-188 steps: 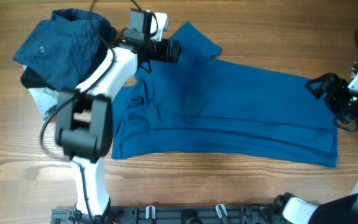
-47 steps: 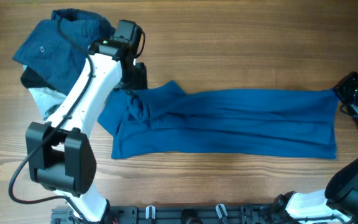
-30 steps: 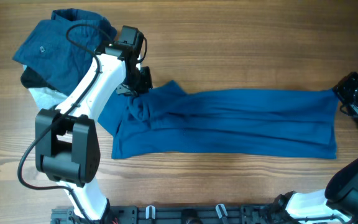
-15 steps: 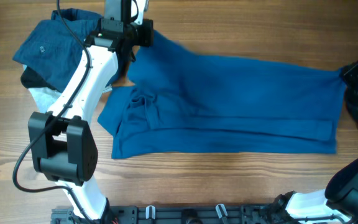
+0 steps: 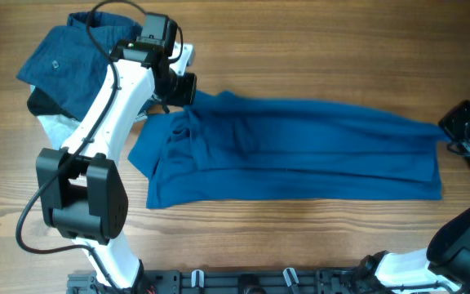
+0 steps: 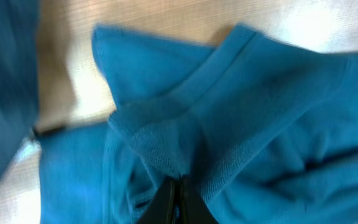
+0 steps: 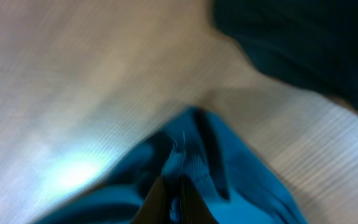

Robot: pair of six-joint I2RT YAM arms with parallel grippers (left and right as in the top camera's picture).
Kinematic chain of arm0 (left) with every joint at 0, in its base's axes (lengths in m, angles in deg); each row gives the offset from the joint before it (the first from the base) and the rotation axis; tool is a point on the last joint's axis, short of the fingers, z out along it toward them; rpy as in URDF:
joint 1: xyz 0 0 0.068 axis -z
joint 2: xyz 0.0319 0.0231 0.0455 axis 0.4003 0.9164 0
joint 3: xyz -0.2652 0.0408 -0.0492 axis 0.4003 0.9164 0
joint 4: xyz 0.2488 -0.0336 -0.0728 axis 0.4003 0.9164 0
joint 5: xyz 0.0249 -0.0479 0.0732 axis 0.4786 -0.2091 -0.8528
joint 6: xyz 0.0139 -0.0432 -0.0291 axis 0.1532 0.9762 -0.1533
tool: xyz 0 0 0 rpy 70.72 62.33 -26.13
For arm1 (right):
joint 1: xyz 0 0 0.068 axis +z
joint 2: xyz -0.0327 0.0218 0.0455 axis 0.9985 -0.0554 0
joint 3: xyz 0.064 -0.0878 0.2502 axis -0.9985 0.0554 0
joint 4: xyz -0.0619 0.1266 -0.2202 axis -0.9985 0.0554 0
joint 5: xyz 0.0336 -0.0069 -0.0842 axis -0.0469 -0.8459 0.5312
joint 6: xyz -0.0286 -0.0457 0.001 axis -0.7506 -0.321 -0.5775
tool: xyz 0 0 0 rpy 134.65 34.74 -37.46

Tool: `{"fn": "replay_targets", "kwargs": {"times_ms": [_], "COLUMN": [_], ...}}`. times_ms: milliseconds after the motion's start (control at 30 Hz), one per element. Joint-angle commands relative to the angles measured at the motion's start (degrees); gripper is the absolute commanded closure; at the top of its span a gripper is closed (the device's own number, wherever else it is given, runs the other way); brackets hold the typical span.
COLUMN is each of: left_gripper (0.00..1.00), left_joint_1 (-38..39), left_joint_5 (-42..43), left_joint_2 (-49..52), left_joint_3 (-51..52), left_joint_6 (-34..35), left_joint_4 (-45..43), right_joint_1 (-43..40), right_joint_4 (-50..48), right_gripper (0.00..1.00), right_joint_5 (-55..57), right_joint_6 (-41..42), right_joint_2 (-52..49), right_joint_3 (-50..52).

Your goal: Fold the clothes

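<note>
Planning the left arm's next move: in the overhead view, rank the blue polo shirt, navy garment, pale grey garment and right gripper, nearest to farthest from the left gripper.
1. blue polo shirt: pinched in the left gripper.
2. navy garment: just to the left.
3. pale grey garment: lower left.
4. right gripper: far right edge.

Brown wooden table, light in color, with thin darker lines running side to side. Pale and blurry in both wrist views. Along the near edge, a black bar with small shiny clips on it.
</note>
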Motion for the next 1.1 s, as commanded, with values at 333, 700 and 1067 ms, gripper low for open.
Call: {"fn": "replay_targets", "kwargs": {"times_ms": [333,700,1067], "left_gripper": [0.96,0.66,0.56], "left_joint_1": [0.1,0.1,0.0], "left_joint_5": [0.5,0.5,0.5], "left_joint_2": [-1.7,-1.8,-2.4], "left_joint_3": [-0.1,-0.1,-5.4], "left_joint_6": [-0.7,-0.7,-0.8], "left_joint_4": [19.0,18.9,17.0], "right_joint_1": [0.1,-1.5,-3.0], "right_joint_4": [3.1,2.3,12.2], "right_gripper": [0.92,0.02,0.12], "right_joint_5": [12.0,-1.1,3.9], "right_joint_6": [4.9,-7.1,-11.6], "right_joint_2": [0.6,-2.9,-18.6], "right_joint_3": [-0.2,-0.2,-0.1]}}
